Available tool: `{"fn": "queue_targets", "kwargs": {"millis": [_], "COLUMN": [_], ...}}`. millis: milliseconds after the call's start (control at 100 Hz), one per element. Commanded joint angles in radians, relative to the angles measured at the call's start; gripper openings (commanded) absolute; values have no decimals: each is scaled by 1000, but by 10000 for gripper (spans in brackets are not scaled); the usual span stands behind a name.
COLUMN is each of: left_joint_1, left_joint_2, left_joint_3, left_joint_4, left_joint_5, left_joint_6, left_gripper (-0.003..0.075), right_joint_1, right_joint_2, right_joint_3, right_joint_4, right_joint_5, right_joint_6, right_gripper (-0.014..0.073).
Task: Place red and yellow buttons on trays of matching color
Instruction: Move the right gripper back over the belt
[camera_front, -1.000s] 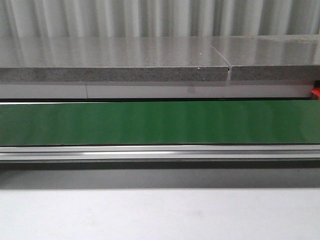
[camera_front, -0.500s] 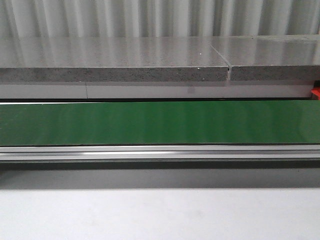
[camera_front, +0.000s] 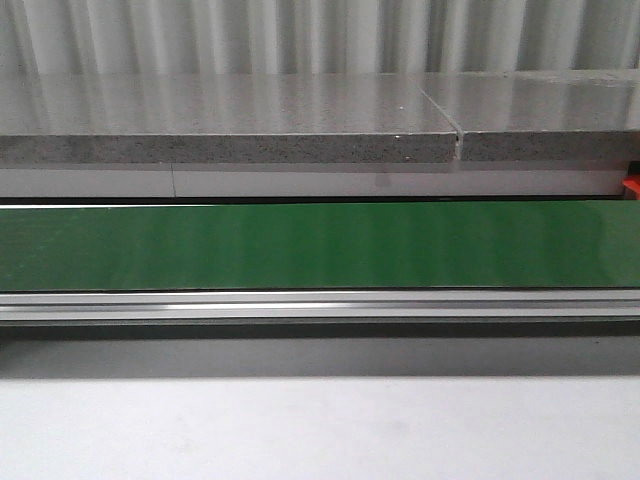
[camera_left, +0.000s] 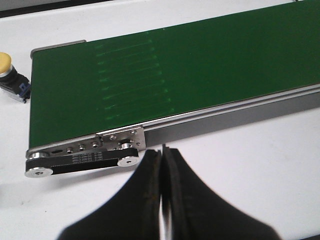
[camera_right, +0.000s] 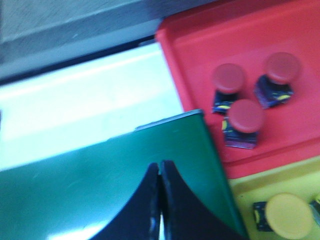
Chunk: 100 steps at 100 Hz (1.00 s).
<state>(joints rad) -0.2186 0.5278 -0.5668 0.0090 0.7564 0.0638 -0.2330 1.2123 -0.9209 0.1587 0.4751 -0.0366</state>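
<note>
Left black two-finger gripper (camera_left: 162, 150) pressed together, empty, low centre over white table (camera_left: 260, 165), likely waiting beside long green conveyor belt (camera_left: 200, 65). Yellow-capped push button (camera_left: 9, 70) at left edge, off the belt. Right black gripper (camera_right: 160, 167) also closed, empty, above belt end. Three red-capped buttons (camera_right: 245, 117) sorted in red plastic tray (camera_right: 200, 50) upper right; another yellow button (camera_right: 287, 215) in yellow tray (camera_right: 245, 192) lower right.

Each hand (camera_left: 162, 165) (camera_right: 160, 172) has two curved, matte black fingers.
</note>
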Motion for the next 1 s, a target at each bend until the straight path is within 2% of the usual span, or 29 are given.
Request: {"fn": "queue_targets", "kwargs": {"millis": [0,190,330,990], "left_joint_1": [-8,-8,-8,-8], "left_joint_2": [1,1,1,1], "left_joint_3": [-28,-28,-28,-28], "left_joint_4": [-9,-9,-9,-9], "left_joint_5": [-61,-61,-61,-61], "left_joint_6": [-11,-11,-11,-11], "left_gripper": [-21,-21,-21,-21], "right_joint_1": [64,206,257,289], "right_joint_2": [-42,-92,-147,-659], "right_joint_3": [-24,-15,18,278], "right_joint_4": [-54,-121,-138,-147], "right_joint_5": [-24,30,40,76], "right_joint_6": [-15,-16,-16,-38], "right_gripper": [-69,-69,-69,-69]}}
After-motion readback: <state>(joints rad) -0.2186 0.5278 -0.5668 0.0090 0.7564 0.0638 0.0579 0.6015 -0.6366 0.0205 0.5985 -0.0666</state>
